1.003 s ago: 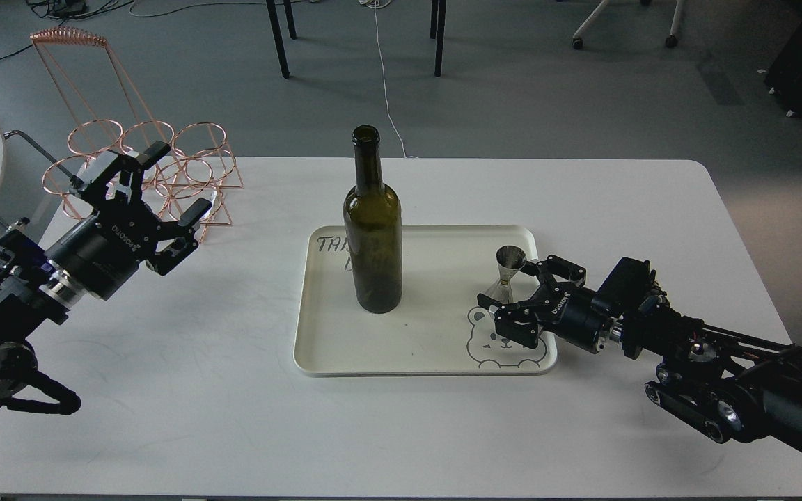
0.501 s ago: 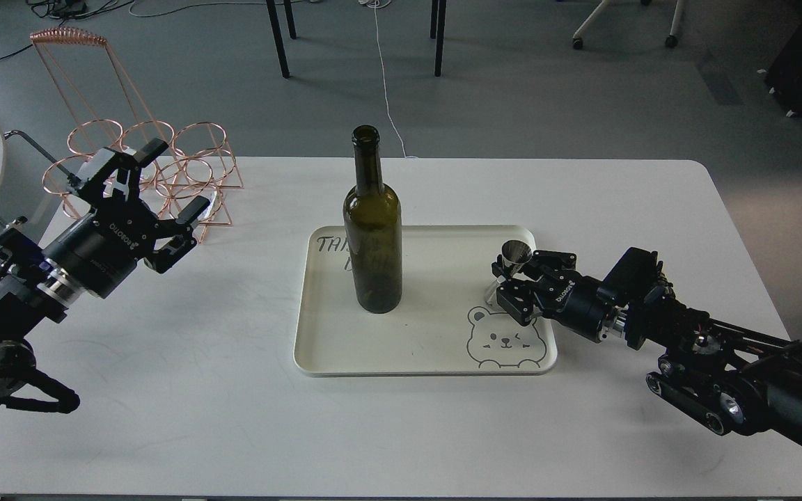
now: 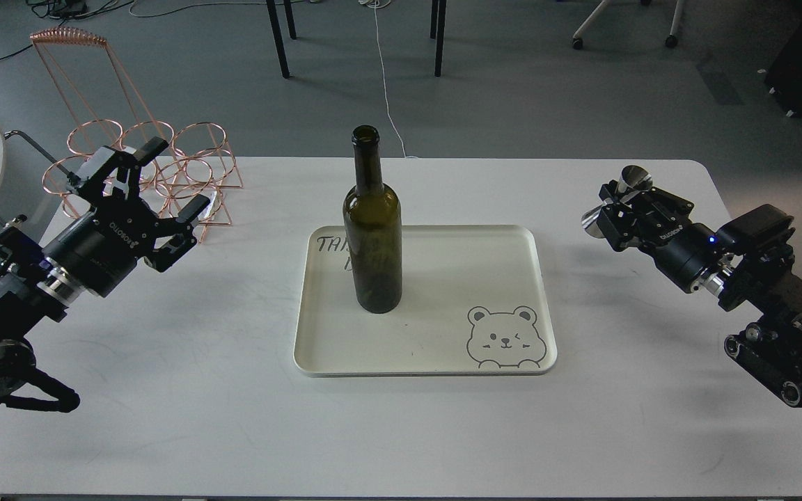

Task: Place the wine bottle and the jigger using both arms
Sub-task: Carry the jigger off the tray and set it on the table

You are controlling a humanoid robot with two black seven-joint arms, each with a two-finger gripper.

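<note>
Right gripper (image 3: 617,209) now clamps jigger (image 3: 613,202), lifted off tray (image 3: 429,365) and swung out over table's right side; wine bottle (image 3: 372,229) upright on tray, untouched; left gripper (image 3: 147,202) spread wide beside copper rack (image 3: 157,160), bottle grasp pending

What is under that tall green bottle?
The wine bottle stands upright on a cream tray lying on the white table. It covers part of some black handwriting on the tray, so the words cannot be fully read.

Wine bottle (image 3: 372,236) upright on tray (image 3: 429,365)
</note>
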